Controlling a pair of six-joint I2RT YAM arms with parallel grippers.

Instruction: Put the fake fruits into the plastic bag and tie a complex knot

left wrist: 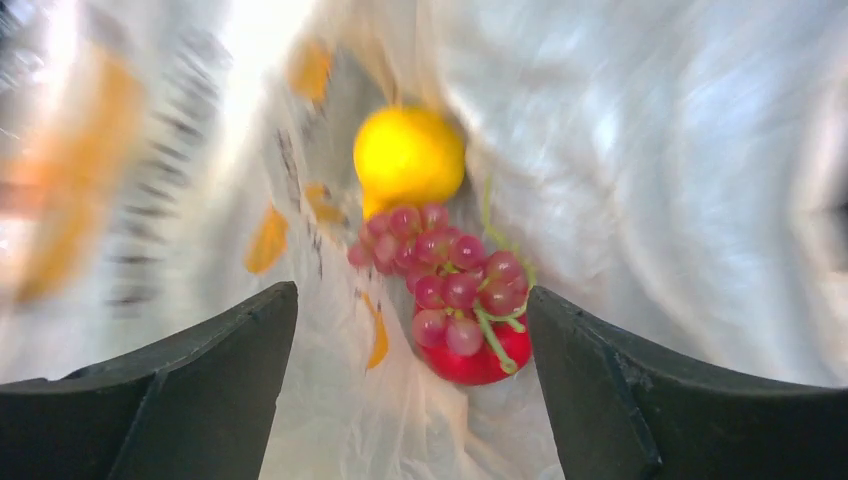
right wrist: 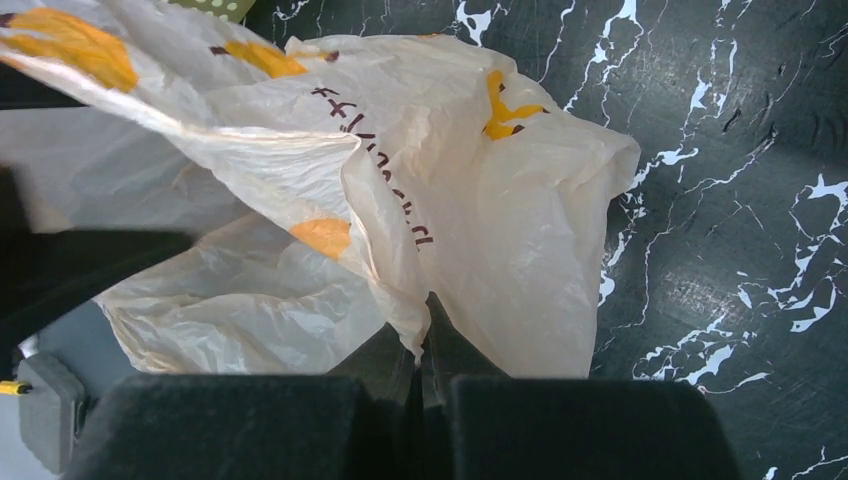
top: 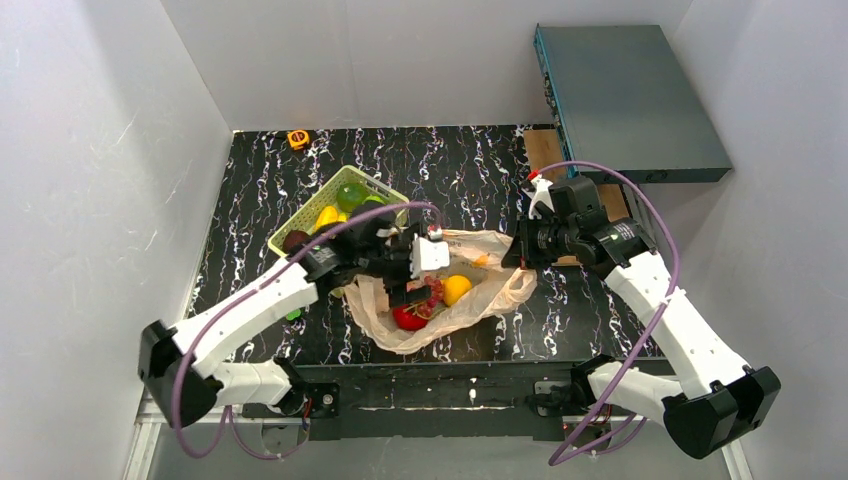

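The peach plastic bag (top: 480, 305) lies open at the middle of the table. Inside it lie a red apple (top: 408, 318), a dark red grape bunch (top: 431, 297) and a yellow-orange citrus (top: 457, 289). My left gripper (top: 408, 294) is open and empty, reaching into the bag's mouth. In the left wrist view it (left wrist: 412, 300) hangs just above the grapes (left wrist: 440, 265), the apple (left wrist: 478, 362) and the citrus (left wrist: 408, 155). My right gripper (top: 512, 250) is shut on the bag's right edge, and the right wrist view shows it (right wrist: 422, 320) pinching a fold of the bag (right wrist: 500, 200).
A light green slotted basket (top: 385, 187) behind the left arm holds a green lime (top: 350, 196), yellow bananas (top: 327, 216) and a dark plum (top: 295, 241). A grey box (top: 630, 100) stands at the back right. A small orange object (top: 298, 139) lies at the back edge.
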